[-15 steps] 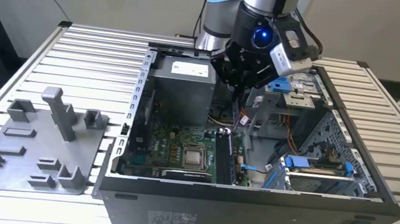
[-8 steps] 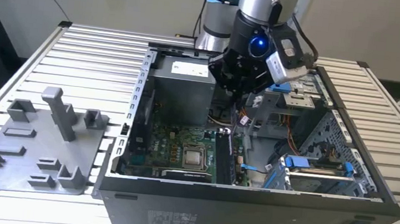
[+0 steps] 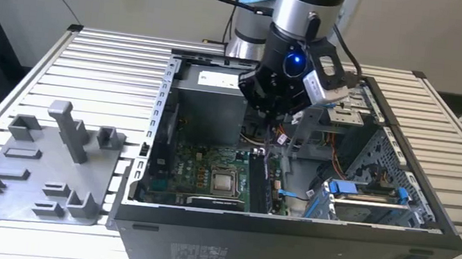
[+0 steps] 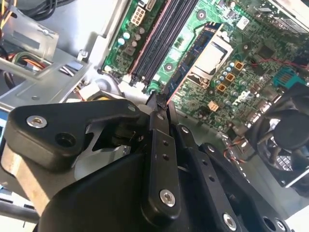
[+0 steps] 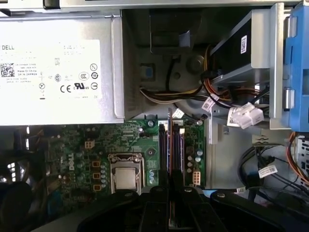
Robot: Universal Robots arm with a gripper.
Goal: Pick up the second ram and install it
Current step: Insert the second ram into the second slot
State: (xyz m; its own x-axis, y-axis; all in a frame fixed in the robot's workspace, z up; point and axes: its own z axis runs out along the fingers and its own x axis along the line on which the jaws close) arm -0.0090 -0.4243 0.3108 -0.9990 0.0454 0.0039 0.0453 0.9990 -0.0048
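My gripper (image 3: 268, 115) hangs inside the open computer case (image 3: 289, 232), over the motherboard. In both wrist views its black fingers (image 4: 159, 140) are shut on the second ram (image 5: 169, 140), a thin dark stick seen edge-on. In the second wrist view the ram (image 4: 192, 54) shows a bluish face running out from the fingertips. It is held upright just above the long black memory slots (image 5: 178, 150) (image 4: 157, 41), lined up along them, beside the CPU socket (image 5: 125, 176). I cannot tell whether its lower edge touches a slot.
A grey tray (image 3: 28, 179) with upright blocks lies on the table at the exterior view's left, outside the case. Inside the case, the silver power supply (image 5: 58, 72), cable bundles (image 5: 193, 94) and a blue-handled drive cage (image 3: 366, 192) crowd around the slots.
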